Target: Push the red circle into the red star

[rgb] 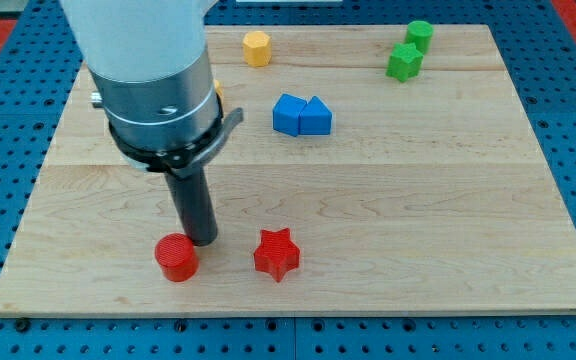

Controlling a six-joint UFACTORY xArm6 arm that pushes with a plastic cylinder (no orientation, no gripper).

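Observation:
The red circle [176, 258] lies near the view's bottom, left of centre. The red star [276, 254] lies to its right, with a gap of bare wood between them. My tip [202, 241] stands on the board just above and right of the red circle, close to its upper right edge, and left of the red star. I cannot tell whether the tip touches the circle.
Two blue blocks [302, 116] sit touching near the board's centre top. A yellow block [256, 48] is at the top. A green star-like block [404, 62] and a green round block [419, 35] sit top right. The wooden board [448, 220] lies on a blue perforated table.

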